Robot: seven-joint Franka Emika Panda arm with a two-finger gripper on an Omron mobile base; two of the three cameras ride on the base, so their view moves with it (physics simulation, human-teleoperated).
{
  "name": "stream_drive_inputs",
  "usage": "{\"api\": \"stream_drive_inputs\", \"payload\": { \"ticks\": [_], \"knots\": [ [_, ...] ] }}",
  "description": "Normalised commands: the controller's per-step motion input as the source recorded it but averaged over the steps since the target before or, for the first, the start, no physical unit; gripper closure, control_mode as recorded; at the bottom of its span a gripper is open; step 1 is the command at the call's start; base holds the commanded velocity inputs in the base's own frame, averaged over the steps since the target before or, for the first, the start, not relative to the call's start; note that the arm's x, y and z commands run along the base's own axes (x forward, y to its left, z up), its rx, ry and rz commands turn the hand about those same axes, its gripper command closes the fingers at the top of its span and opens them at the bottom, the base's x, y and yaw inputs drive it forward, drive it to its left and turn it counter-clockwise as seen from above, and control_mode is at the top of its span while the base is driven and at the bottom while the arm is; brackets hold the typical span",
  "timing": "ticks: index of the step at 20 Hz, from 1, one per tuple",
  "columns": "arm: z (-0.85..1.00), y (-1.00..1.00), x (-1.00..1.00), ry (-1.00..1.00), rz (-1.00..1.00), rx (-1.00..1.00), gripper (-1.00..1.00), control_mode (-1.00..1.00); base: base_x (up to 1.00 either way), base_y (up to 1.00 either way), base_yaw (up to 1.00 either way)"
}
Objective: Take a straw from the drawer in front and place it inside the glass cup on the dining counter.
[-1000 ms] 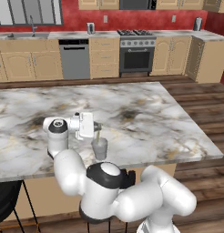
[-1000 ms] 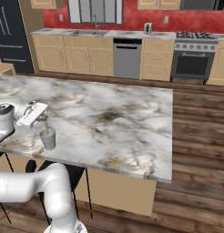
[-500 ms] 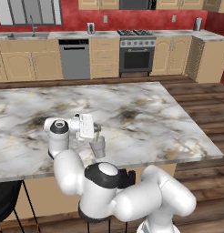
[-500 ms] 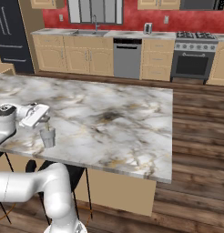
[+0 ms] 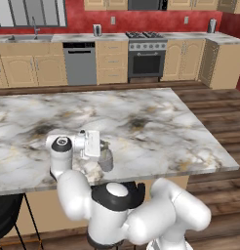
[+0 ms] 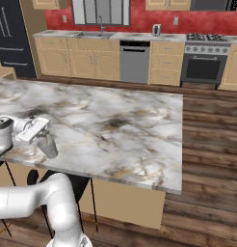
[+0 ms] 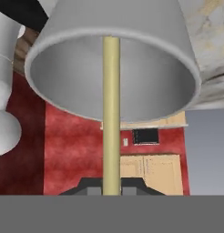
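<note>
Tool [image 7: 111, 187] clenched on straw [image 7: 111, 113]; straw runs from finger tips at 6 o'clock up into cup [image 7: 114, 59] mouth. Cup [image 5: 106, 159] is tilted on marble counter [image 5: 156, 122] near front edge, tool [image 5: 103, 145] directly above.

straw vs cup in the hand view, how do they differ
The straw is a thin pale yellow-green stick; the cup is a wide grey-white tumbler with a round open mouth. The straw is much narrower than the cup's mouth. The straw is pinched in the tool; the cup is tilted on the counter. Shared: both are plain, and the straw runs into the cup's opening.
</note>
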Motion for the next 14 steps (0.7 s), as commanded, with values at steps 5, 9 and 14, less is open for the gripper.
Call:
{"api": "stream_drive_inputs", "payload": {
  "ticks": [5,9,14],
  "knots": [
    [0.00,-0.11,-0.01,0.01,0.00,0.00,-1.00,-1.00,0.00,0.00,0.00],
    [0.00,-0.21,0.00,0.00,0.00,0.00,-1.00,-1.00,0.00,0.00,0.00],
    [0.13,-0.04,0.00,0.01,0.00,0.07,-1.00,-1.00,0.00,0.00,0.00]
  ]
}}
